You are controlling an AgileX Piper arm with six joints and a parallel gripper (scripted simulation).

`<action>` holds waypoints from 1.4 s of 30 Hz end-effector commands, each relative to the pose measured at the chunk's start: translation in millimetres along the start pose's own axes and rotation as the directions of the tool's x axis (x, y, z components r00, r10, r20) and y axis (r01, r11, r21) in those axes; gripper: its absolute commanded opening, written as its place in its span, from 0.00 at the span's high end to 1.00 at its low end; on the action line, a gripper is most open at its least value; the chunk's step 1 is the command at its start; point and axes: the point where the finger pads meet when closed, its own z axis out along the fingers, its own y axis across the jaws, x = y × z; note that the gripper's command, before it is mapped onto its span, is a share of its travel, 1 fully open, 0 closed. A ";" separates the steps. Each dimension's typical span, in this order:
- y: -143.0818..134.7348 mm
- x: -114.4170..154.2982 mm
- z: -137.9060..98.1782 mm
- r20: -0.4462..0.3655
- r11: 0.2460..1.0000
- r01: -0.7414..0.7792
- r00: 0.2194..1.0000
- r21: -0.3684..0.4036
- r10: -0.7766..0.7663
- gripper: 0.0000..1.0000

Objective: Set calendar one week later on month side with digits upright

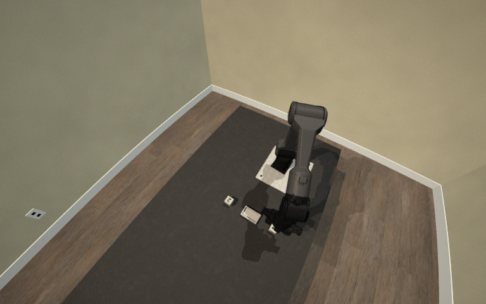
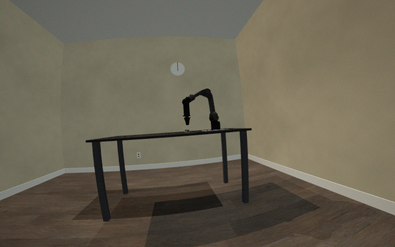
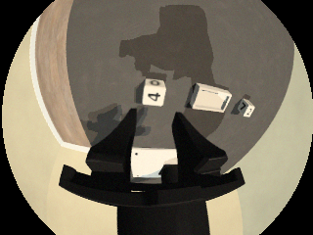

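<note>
White cubes stand outside the tray (image 1: 252, 215) (image 3: 209, 99), so you look to be at the sorting stage, with neither digit set. Your next move probably calls for lowering onto the cube marked 4, or first turning it if the wanted digit faces elsewhere. The month's name and the target date can't be read here, so settle those before choosing faces.

Going left to right across the top view, you first meet the cube marked 2 (image 1: 228, 201) (image 3: 245, 108), near the tray's left end and apart from it. Next comes the tray itself, lying flat on the surface (image 1: 161, 229) (image 2: 130, 136) (image 3: 254, 49) with nothing in it. Just beyond its right end is the cube marked 4 (image 1: 273, 228) (image 3: 154, 93), partly covered by the claw (image 1: 282, 223) (image 2: 187, 124) (image 3: 155, 117) in that view; the wrist view also shows you a 0 on it.

Your claw is a little over half open, holding nothing, and hangs above the surface on the tray's right side. The cube marked 4 lies below its tips, not between them. Come down squarely, since a skewed finger could tip that cube.
</note>
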 end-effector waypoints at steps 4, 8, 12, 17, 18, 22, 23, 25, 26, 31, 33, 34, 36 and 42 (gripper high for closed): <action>-0.5 -0.1 8.9 -0.002 1.000 -0.001 1.000 0.002 0.001 0.41; -0.4 -0.2 12.1 -0.002 1.000 -0.001 1.000 0.002 0.001 0.41; -0.4 -0.6 18.3 -0.002 1.000 -0.001 1.000 0.002 0.001 0.41; -0.3 -0.9 25.4 -0.002 1.000 -0.001 1.000 0.002 0.001 0.41; -0.3 -1.0 26.6 -0.002 1.000 -0.001 1.000 0.002 0.001 0.41; -0.2 -1.1 29.9 -0.002 1.000 -0.001 1.000 0.002 0.001 0.41; -0.2 -1.1 29.9 -0.002 1.000 -0.001 1.000 0.002 0.001 0.41; -0.2 -1.2 31.7 -0.002 1.000 -0.001 1.000 0.002 0.001 0.41; -0.2 -1.3 32.5 -0.002 1.000 -0.001 1.000 0.002 0.001 0.41; 0.0 -1.7 34.8 -0.001 1.000 -0.001 1.000 0.002 0.001 0.41; 0.0 -1.7 35.3 -0.001 1.000 -0.001 1.000 0.002 0.001 0.41; 0.0 -1.7 35.3 -0.001 1.000 -0.001 1.000 0.002 0.001 0.41; 0.0 -1.8 35.5 -0.001 1.000 -0.001 1.000 0.002 0.001 0.41; 0.0 -1.8 35.5 -0.001 1.000 -0.001 1.000 0.002 0.001 0.41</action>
